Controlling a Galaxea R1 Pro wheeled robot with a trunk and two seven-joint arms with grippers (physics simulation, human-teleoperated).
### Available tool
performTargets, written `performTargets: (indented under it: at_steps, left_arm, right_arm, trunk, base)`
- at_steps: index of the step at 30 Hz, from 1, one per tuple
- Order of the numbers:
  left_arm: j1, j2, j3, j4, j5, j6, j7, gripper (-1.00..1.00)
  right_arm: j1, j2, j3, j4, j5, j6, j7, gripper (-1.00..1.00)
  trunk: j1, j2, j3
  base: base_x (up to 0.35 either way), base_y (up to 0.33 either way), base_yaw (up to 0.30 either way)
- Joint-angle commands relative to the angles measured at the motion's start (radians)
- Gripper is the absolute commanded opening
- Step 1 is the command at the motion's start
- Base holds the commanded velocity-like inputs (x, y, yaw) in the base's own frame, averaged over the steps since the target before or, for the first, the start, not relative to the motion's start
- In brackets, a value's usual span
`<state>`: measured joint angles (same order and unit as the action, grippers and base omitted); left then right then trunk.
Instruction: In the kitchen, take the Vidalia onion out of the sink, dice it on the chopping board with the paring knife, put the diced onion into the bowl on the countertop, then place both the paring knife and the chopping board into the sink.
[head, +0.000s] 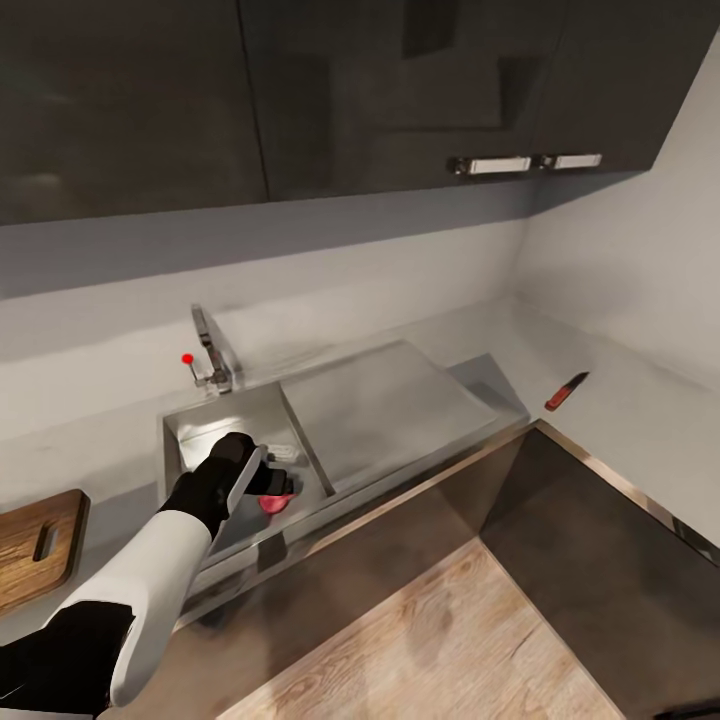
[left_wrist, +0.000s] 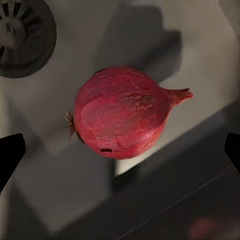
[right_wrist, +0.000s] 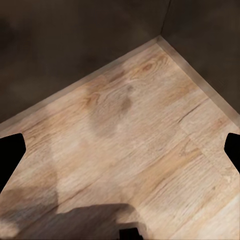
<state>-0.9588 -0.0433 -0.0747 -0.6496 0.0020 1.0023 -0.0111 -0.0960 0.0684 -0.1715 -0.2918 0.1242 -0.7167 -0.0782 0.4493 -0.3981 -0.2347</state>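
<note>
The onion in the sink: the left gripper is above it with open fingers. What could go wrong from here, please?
1. The onion is round and lies loose on the sink floor. If the open left gripper closes off-centre, it may roll away, perhaps toward the drain.

2. It lies close to the basin's front wall, so one finger could hit that wall when descending.

3. The paring knife lies far from the chopping board, so a long reach comes later.

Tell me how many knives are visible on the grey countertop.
1. A short knife with a red-and-black handle lies on the grey countertop, to the right of the steel sink. Others may lie outside the view.
</note>
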Motion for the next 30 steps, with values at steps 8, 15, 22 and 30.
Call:
performTargets:
  at_steps: [8,15,22,30]
  left_arm:
    - [-0.001,0.002,-0.002,0.000,0.000,0.004,-0.001,1.00]
    - [-0.001,0.002,-0.002,0.001,0.000,0.004,-0.001,1.00]
    - [-0.001,0.002,-0.002,0.004,0.000,0.004,-0.001,1.00]
    - [-0.001,0.002,-0.003,0.013,0.000,0.004,-0.001,1.00]
  right_arm:
    - [-0.001,0.001,-0.003,0.000,0.011,-0.001,-0.008,1.00]
    - [-0.001,0.001,-0.003,0.000,0.011,-0.001,-0.008,1.00]
    - [-0.002,0.001,-0.003,0.000,0.011,-0.001,-0.008,1.00]
    - [-0.002,0.001,-0.003,0.000,0.011,-0.001,-0.008,1.00]
  trunk:
    - [0.001,-0.002,-0.008]
    - [0.001,-0.002,-0.013]
    - [0.001,-0.002,-0.018]
    - [0.001,-0.002,-0.024]
  base:
    - [0.068,-0.009,0.000]
    - [0.003,0.000,0.000]
    - [0.000,0.000,0.000]
    - [0.045,0.000,0.000]
